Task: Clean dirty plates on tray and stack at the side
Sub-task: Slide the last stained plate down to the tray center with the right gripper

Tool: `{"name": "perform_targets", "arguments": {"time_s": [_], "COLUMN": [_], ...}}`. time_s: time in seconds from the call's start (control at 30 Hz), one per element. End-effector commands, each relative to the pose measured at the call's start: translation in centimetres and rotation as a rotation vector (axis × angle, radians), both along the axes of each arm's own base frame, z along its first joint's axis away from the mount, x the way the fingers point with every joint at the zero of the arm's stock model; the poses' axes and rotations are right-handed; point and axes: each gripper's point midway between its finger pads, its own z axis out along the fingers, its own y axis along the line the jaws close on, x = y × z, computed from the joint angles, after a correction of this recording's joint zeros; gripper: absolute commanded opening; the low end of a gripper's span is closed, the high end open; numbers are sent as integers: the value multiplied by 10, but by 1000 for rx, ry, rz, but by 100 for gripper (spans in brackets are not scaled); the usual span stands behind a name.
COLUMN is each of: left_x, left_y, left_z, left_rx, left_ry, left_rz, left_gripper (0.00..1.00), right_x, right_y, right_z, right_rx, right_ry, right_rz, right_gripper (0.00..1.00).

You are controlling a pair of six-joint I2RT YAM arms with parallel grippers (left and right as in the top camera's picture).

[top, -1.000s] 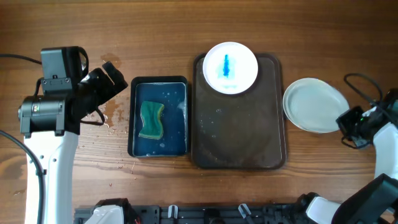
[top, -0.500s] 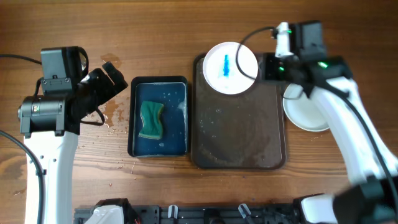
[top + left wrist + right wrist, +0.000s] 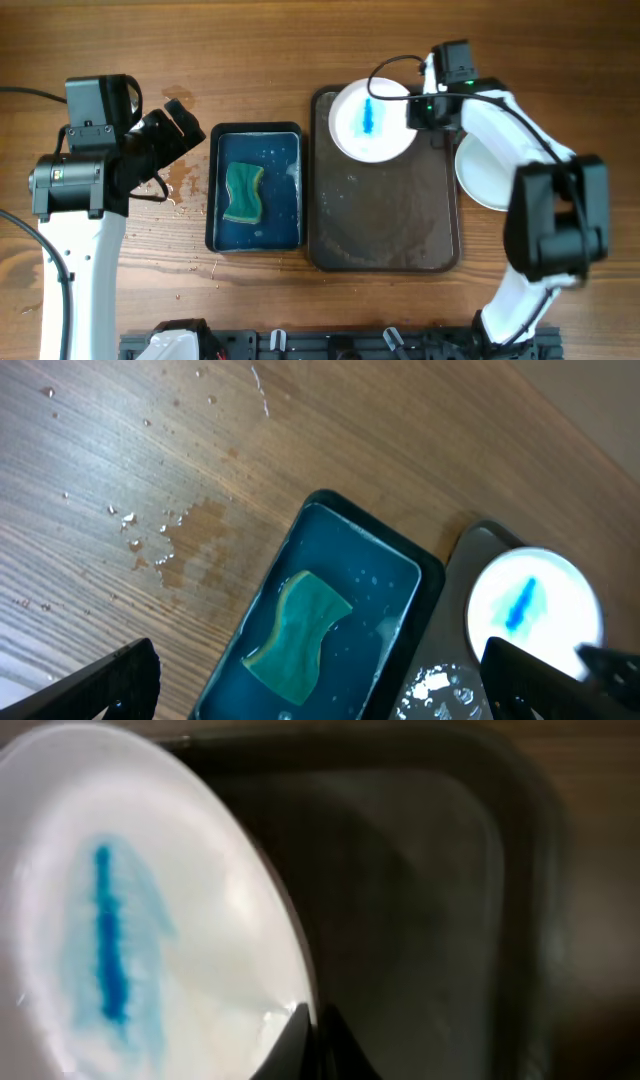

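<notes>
Dirty plate (image 3: 362, 135) in right gripper (image 3: 311, 1026)

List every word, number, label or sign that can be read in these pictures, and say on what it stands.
No text can be read in any view.
The green mark on the left arm: too small to read.
The dirty plate: only a blue smear, no writing.

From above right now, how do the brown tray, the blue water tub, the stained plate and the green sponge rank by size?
1. brown tray
2. blue water tub
3. stained plate
4. green sponge
All lie at about table level, so the ranking seems safe.
</notes>
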Motion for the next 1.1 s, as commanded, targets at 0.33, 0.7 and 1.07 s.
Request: {"name": "perform_targets", "arguments": {"time_s": [0.33, 0.7, 1.07], "left_x": [2, -22, -43], "left_y": [2, -72, -76], "left_z": [7, -64, -253], "left_rx": [3, -25, 63], "left_ry": [-21, 301, 711], "left_rz": [7, -263, -185], "left_gripper": [100, 82, 7], "right_x": [-156, -136, -147], "right_y": [12, 13, 12], "right_z": [-13, 107, 106], "right_rx": [217, 123, 146], "right_ry": [186, -110, -66], "right_rz": [-300, 86, 27], "right_gripper": [4, 31, 33]}}
